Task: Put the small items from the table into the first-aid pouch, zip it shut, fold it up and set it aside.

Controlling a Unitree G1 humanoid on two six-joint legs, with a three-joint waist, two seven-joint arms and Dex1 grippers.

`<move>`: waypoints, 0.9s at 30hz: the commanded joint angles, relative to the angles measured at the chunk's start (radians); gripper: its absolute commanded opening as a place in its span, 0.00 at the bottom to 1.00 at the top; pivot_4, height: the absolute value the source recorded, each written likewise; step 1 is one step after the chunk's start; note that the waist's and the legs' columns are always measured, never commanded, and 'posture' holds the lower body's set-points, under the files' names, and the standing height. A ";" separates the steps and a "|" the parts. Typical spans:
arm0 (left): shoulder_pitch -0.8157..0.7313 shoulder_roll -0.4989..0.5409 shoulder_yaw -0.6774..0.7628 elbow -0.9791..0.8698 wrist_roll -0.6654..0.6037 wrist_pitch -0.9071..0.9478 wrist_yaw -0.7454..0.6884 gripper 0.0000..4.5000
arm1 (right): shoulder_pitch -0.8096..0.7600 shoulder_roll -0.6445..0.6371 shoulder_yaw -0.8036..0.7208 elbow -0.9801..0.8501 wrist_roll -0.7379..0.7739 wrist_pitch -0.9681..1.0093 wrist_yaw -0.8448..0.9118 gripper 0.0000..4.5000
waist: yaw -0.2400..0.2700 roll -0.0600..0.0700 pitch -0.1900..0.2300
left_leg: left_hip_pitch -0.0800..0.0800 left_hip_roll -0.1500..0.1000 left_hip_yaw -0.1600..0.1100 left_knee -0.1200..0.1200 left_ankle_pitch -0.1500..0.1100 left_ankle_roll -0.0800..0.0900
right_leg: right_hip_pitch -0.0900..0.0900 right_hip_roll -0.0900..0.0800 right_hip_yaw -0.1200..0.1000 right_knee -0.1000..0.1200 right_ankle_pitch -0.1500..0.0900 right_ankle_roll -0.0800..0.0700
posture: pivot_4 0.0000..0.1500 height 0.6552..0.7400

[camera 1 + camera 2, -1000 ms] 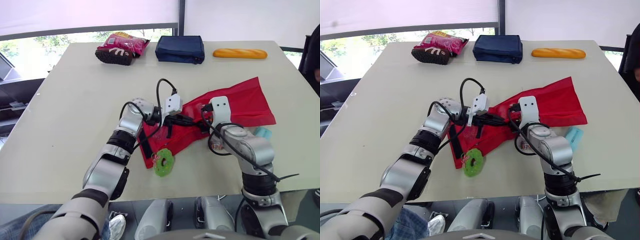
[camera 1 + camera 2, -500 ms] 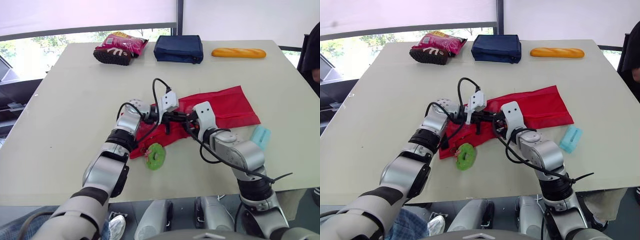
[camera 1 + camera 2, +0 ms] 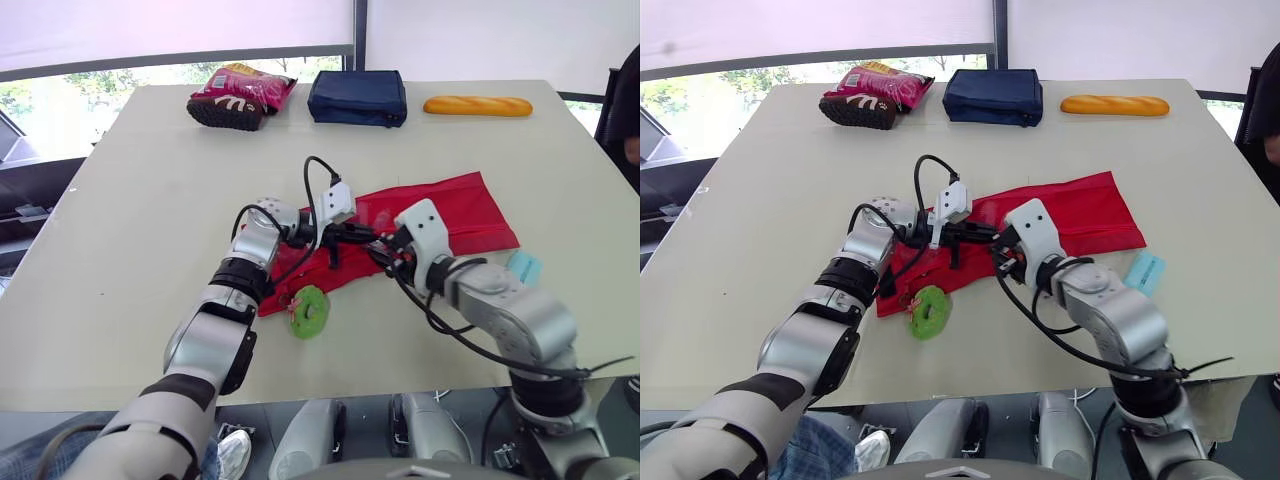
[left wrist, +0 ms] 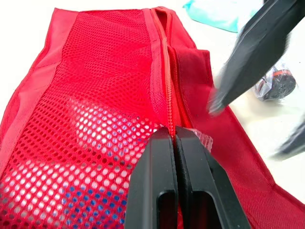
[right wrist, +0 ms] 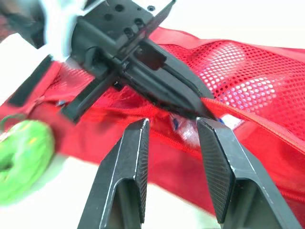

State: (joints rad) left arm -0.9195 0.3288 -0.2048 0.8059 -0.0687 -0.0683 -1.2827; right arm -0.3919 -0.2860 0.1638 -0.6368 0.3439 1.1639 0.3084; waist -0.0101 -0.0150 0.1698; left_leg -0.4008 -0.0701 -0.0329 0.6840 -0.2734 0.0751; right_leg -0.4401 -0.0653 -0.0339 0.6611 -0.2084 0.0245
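The red mesh first-aid pouch (image 3: 455, 205) lies flat at mid-table, its zipper (image 4: 164, 62) partly open. My left gripper (image 4: 172, 131) is shut on the pouch's zipper edge (image 3: 362, 238). My right gripper (image 5: 171, 125) is partly open, facing the left gripper's tips just above the pouch (image 3: 387, 252), with nothing between its fingers. A green ring (image 3: 308, 312) lies at the pouch's near left corner. A light-blue packet (image 3: 522, 267) sits to the pouch's right. A small dark item in clear wrap (image 4: 279, 83) lies on the table beside the pouch.
Along the far edge lie a pink snack bag (image 3: 245, 88), a navy pouch (image 3: 358, 97) and a baguette (image 3: 478, 105). A person (image 3: 625, 110) stands at the table's right side. Bare tabletop (image 3: 150, 190) stretches to the left.
The pouch has shifted left and lies flatter. My right gripper has left the pouch's near edge and risen to face the left gripper's tips. The left gripper keeps its hold.
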 commanded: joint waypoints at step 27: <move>-0.006 0.030 0.014 -0.023 0.000 -0.004 -0.019 0.00 | 1.215 -0.271 -1.310 -0.163 0.579 -0.724 0.778 0.99 | 0.026 -0.001 0.001 | 0.004 0.005 -0.001 0.000 -0.003 0.005 | 0.008 0.001 -0.004 -0.006 -0.001 0.001 | 1.00 0.99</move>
State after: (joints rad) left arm -0.9041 0.3512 -0.2040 0.7956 -0.0629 -0.0585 -1.2946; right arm 0.8161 -0.5479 -1.1206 -0.7977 0.9046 0.4654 1.0780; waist 0.0155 -0.0161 0.1706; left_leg -0.3971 -0.0651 -0.0339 0.6844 -0.2768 0.0805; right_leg -0.4325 -0.0646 -0.0380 0.6547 -0.2094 0.0261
